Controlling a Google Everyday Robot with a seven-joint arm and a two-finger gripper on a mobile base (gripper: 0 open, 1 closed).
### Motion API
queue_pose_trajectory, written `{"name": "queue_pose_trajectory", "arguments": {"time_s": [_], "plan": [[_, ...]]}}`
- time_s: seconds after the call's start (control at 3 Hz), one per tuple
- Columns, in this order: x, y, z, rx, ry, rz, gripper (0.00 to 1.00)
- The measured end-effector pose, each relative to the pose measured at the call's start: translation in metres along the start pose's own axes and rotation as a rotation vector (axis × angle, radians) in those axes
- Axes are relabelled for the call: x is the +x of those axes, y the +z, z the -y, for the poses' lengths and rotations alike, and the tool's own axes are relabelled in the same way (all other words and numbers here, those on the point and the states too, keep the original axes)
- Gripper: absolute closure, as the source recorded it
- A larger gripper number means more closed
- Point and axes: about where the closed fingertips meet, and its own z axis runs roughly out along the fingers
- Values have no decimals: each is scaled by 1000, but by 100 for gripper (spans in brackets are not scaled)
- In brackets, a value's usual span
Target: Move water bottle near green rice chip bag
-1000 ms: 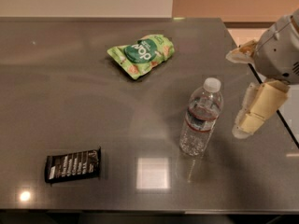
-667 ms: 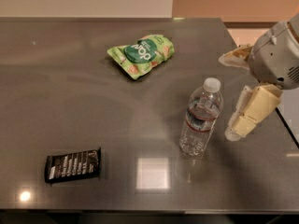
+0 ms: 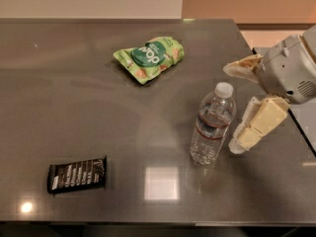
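Note:
The water bottle (image 3: 212,125) stands upright on the dark grey table (image 3: 74,107), right of centre, clear with a white cap and a red-and-white label band. The green rice chip bag (image 3: 149,57) lies flat further back and to the left, well apart from the bottle. My gripper (image 3: 231,107) comes in from the right edge, open and empty. Its upper finger (image 3: 243,67) is behind and right of the cap. Its lower finger (image 3: 256,126) is just right of the bottle's body. Neither finger visibly touches the bottle.
A flat black wrapped bar (image 3: 77,174) lies near the table's front left. The table's right edge runs just behind my gripper, with floor beyond it. A bright light reflection (image 3: 160,182) sits on the table in front of the bottle.
My gripper has moved left, closer to the water bottle. The bottle, the bag and the black bar have not moved.

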Motion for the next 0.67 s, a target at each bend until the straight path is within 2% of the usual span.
{"name": "queue_pose_trajectory", "arguments": {"time_s": [0.67], "plan": [[-2, 15, -8, -35, 12, 53, 0]]}}
